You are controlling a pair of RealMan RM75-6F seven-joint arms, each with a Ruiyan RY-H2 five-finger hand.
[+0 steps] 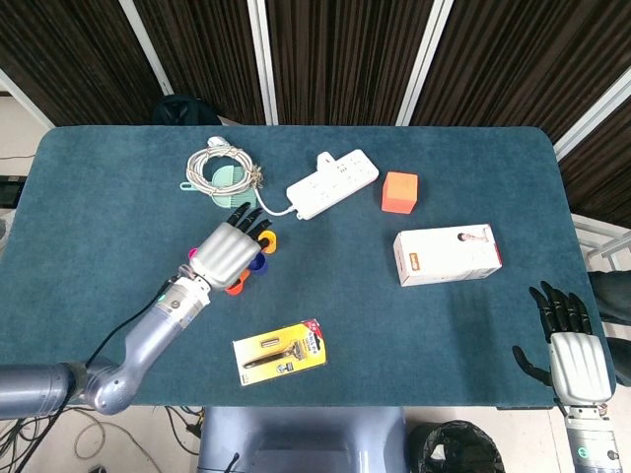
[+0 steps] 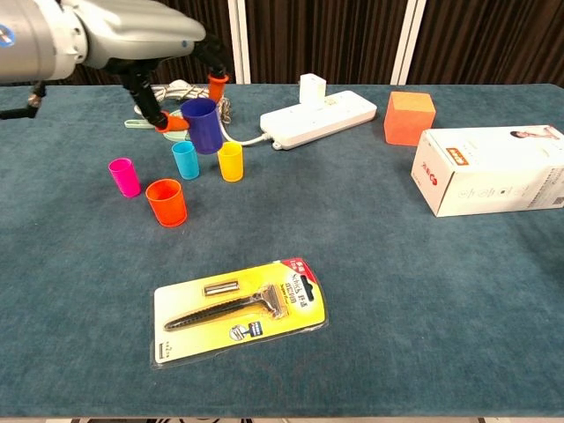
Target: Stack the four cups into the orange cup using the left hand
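Four cups are sitting toward the desk's left edge: orange cup (image 2: pixel 166 202), pink cup (image 2: pixel 124 176), cyan cup (image 2: pixel 185 159), yellow cup (image 2: pixel 230 161). Left hand (image 2: pixel 132 40) is gripping the blue cup (image 2: pixel 203 124) above them; right hand (image 1: pixel 576 353) is hanging spread off the near right corner.

The table (image 2: pixel 423 291) is dark blue-green. One cup (image 2: pixel 204 124) is dark blue, one cup (image 2: pixel 166 202) is orange, one (image 2: pixel 124 176) pink, one (image 2: pixel 185 159) light blue, one (image 2: pixel 230 161) yellow. The cube (image 2: pixel 409 117) is orange. The power strip (image 2: pixel 322 115) is white. The razor pack (image 2: pixel 240 310) is yellow.
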